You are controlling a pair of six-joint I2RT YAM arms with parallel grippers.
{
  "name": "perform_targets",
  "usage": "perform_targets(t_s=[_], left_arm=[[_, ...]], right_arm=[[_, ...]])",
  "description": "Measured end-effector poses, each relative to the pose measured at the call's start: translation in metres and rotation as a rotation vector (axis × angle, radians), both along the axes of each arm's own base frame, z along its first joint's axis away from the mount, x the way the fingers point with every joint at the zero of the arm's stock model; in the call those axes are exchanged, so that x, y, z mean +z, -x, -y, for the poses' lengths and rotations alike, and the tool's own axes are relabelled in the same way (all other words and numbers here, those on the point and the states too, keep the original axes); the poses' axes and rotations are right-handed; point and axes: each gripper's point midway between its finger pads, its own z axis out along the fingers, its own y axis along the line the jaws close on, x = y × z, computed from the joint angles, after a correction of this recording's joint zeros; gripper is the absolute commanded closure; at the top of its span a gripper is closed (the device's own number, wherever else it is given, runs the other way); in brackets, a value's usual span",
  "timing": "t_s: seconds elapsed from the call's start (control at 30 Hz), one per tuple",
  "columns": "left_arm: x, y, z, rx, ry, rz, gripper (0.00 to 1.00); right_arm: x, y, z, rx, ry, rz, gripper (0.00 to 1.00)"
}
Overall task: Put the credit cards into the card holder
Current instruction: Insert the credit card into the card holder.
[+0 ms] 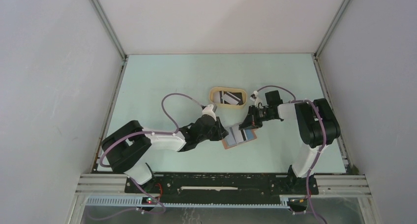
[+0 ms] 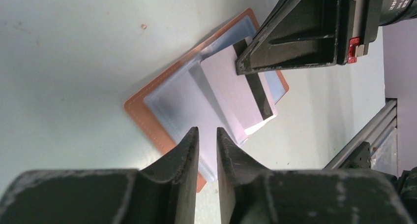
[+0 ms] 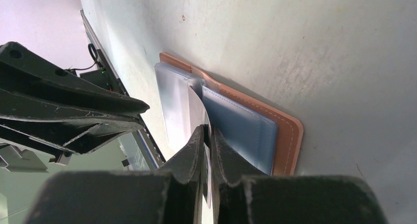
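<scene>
Right gripper (image 3: 207, 130): my fingers here are squeezed tight on one credit card (image 2: 231, 88). It is whitish with a dark stripe.
Left gripper (image 2: 207, 130): my fingers here are a little apart. Nothing is between them. They hang over the left edge of the card holder.
Card holder (image 1: 239, 137): it lies open on the table (image 1: 162, 76), blue pockets up, between my two grippers. It is just near of the tray.
Held card: it leans down onto the blue pockets and looks a bit bent. I cannot tell if its edge is inside a pocket.
Other cards (image 1: 230, 98): they sit in the oval beige tray (image 1: 213, 97), on the far side.
Step, I think: push the held card into a pocket.
Could go wrong, slip: nothing pins the card holder, so a push may slide it away.
Could go wrong, miss: the card may ride over the pocket and not go in.
Could go wrong, bend: pushing too hard may bend the card more.
Could go wrong, bump: my two grippers are very close and may hit.
</scene>
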Motion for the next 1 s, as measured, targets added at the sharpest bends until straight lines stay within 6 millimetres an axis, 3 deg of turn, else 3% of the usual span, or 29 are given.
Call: perform_targets(t_s=[0.13,0.37,0.57,1.0], left_arm=[[-0.005,0.01,-0.01,0.004,-0.008,-0.021,0.63],[-0.012,0.018,-0.013,0.004,-0.02,-0.049,0.58],[-0.023,0.019,-0.015,0.009,-0.039,-0.069,0.59],[-0.025,0.018,-0.013,0.009,-0.041,-0.072,0.63]], right_arm=[[0.0,0.0,-0.001,0.003,0.0,-0.001,0.88],[0.001,0.0,-0.006,0.019,0.001,0.0,0.88],[-0.001,0.001,-0.007,0.024,0.001,-0.008,0.88],[-0.001,0.004,-0.014,0.048,-0.006,-0.013,0.86]])
